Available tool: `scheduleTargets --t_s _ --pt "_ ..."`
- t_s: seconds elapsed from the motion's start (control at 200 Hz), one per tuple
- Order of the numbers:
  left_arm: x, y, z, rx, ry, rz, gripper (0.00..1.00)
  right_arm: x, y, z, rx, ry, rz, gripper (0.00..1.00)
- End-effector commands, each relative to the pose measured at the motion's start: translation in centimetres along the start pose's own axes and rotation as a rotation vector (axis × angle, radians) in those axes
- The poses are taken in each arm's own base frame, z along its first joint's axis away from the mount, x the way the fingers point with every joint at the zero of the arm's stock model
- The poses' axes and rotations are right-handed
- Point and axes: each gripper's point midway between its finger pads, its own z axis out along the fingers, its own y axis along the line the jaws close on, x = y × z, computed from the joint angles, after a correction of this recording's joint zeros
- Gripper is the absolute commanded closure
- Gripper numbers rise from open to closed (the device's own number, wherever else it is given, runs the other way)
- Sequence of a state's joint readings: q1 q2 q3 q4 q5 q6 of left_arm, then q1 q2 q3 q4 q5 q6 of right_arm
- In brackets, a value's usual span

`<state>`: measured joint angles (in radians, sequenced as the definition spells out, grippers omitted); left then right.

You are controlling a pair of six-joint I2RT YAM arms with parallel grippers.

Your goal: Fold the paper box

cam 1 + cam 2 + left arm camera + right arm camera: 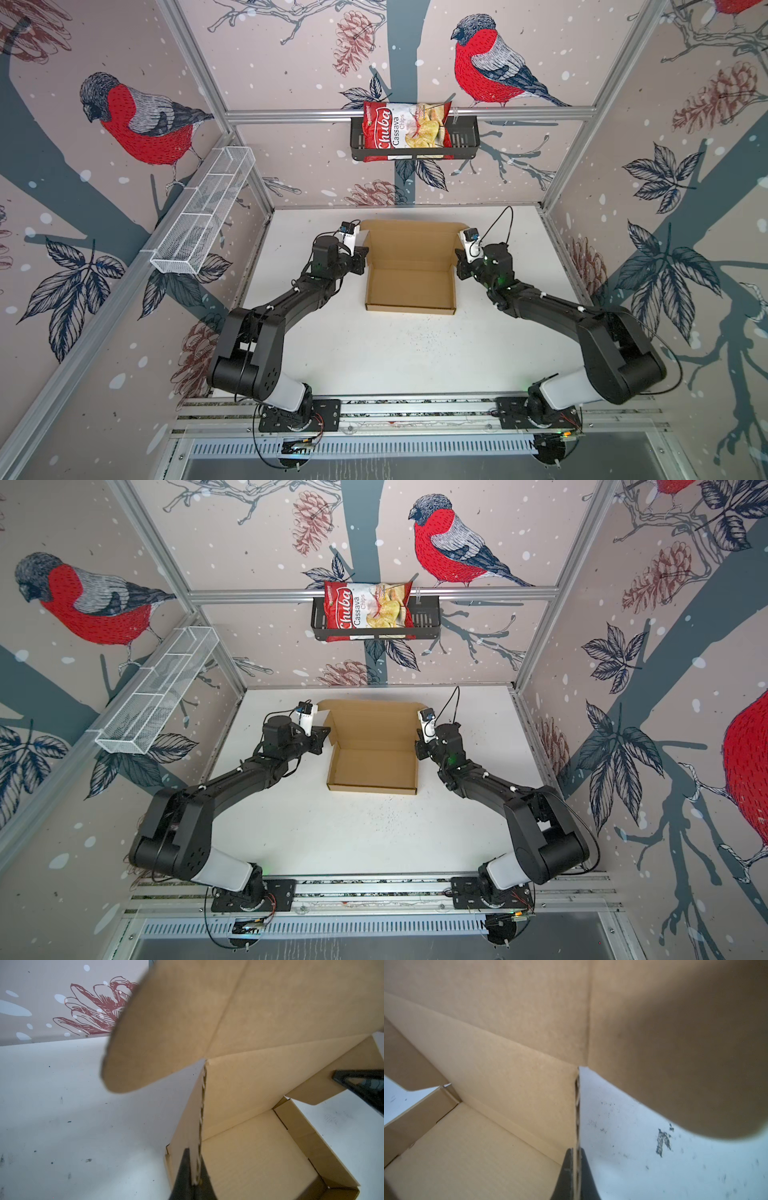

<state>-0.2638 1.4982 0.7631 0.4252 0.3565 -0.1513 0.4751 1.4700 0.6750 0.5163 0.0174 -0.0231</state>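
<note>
- Paper box (409,286) (374,766): plain brown corrugated cardboard, standing near the middle of the white desk (374,353) (353,833), between the two arms. Its front part already forms a shallow tray with low walls.
- Lid panel (409,241) (370,723): raised at the rear of the tray and leaning away from the arm bases. A rounded flap projects from each of its ends.
- Left pincer (360,259) (321,737): at the box's rear left corner. The left wrist view shows its dark fingers (182,1172) closed on the cut, fluted edge of an upright side flap, one finger on each face (194,1169).
- Right pincer (460,259) (420,748): at the rear right corner, mirroring the left. The right wrist view shows it likewise clamped on the corrugated edge of the side flap there (576,1167).
- Chips bag (399,129) (365,609): red, sitting in a black basket (465,141) (428,617) on the back wall, well apart from the box.
- White wire basket (203,216) (153,696): mounted on the left wall.
</note>
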Motion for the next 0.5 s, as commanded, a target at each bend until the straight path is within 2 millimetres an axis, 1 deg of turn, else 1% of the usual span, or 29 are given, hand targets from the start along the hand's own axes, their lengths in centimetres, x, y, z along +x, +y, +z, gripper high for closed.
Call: scheduleTargets --t_s 0.0,0.145,0.32,0.495 --pt "-1.1 -2.5 -0.5 0.084 -0.079 -0.021 1.0 -1.7 0.1 -1.0 0.032 -0.106 0.098 0.96" --pt "0.0 -3.7 -1.4 0.101 -0.101 -0.023 1.0 -0.7 0.2 -2.5 0.066 -0.127 0.122 0.96" --pt "2.2 -4.6 -1.7 0.104 -0.087 -0.025 1.0 0.9 0.7 -3.6 0.081 -0.14 0.144 0.96" --pt "2.9 -5.5 -1.9 0.115 -0.093 -0.038 1.0 1.9 1.0 -4.4 0.103 -0.141 0.148 0.96"
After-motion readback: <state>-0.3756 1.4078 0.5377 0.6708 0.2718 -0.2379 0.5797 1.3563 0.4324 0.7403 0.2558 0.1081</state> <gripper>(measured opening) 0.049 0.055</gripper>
